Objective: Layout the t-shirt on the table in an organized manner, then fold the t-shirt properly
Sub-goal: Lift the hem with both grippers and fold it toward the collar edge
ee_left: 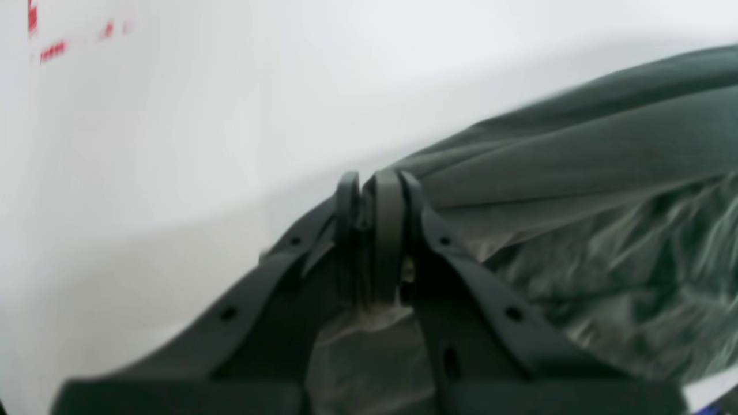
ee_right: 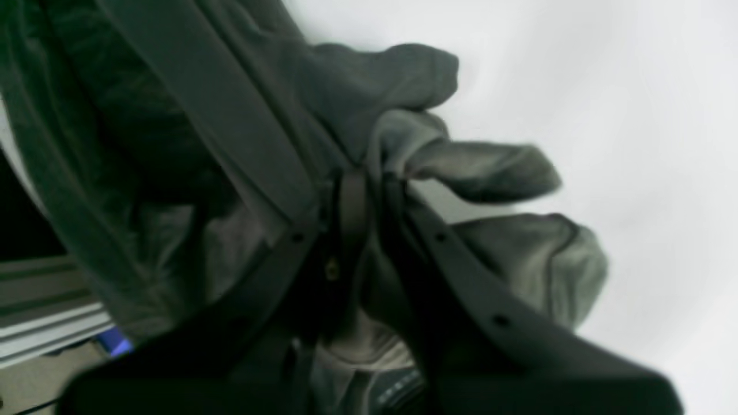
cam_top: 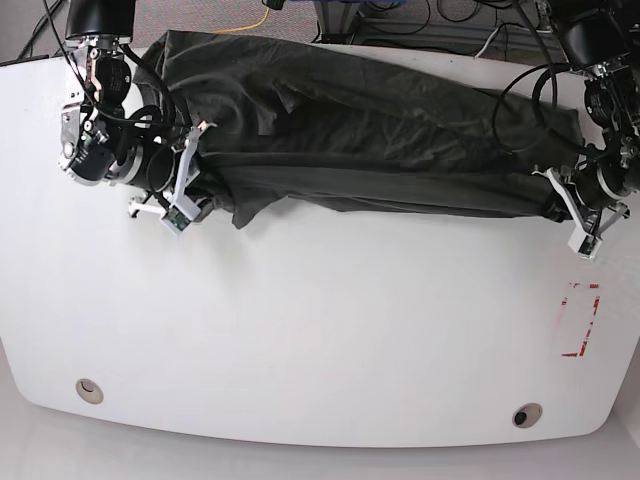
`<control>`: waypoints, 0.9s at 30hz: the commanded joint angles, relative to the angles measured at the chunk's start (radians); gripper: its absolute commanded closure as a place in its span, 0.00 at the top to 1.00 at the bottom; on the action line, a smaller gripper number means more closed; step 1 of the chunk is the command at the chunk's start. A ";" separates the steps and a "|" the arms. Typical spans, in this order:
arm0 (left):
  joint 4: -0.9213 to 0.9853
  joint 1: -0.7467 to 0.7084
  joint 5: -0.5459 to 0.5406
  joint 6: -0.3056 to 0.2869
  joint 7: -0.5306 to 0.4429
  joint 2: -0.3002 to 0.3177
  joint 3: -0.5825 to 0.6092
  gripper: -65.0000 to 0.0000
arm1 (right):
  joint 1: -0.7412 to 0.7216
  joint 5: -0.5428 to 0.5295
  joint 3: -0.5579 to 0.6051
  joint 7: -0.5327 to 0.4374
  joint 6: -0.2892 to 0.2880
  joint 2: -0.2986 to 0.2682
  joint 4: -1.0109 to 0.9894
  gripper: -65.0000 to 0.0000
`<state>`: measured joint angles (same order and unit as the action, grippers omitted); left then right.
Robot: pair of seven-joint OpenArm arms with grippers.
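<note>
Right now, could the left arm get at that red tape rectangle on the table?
Probably not yet: the left claw is shut on the t-shirt. The red tape rectangle lies near it on bare table, nothing between, so it must let go first.

The t-shirt (cam_top: pixel 380 140) is showing as soft, matt charcoal cloth, creasing into wrinkles and ridges (a faint woven grain is showing close up). The table (cam_top: pixel 320 340) is gleaming smooth, glossy white, and the red tape rectangle (cam_top: pixel 582 320) is looking matt and worn.
</note>
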<state>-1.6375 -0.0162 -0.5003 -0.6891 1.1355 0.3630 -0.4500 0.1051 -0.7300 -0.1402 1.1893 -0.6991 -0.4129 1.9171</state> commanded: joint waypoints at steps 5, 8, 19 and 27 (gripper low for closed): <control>-0.019 -0.046 0.002 0.006 -0.015 0.044 -0.007 0.02 | 0.071 -0.003 -0.009 -0.009 0.001 -0.014 0.043 0.02; -0.019 -0.074 0.002 0.006 -0.013 0.058 -0.007 0.02 | 0.104 -0.003 -0.009 -0.009 0.001 -0.013 0.051 0.02; -0.017 -0.141 0.005 -0.009 -0.013 0.083 -0.007 0.07 | 0.173 -0.003 -0.009 -0.009 0.001 -0.011 0.051 0.10; -0.016 -0.150 0.005 -0.009 0.036 0.112 -0.007 0.34 | 0.209 -0.003 -0.039 -0.009 0.001 -0.011 0.069 0.75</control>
<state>-1.6382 -0.1741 -0.4854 -0.6971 1.1717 0.4484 -0.4511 0.3077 -0.7177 -0.1547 1.1912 -0.6971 -0.4107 1.9537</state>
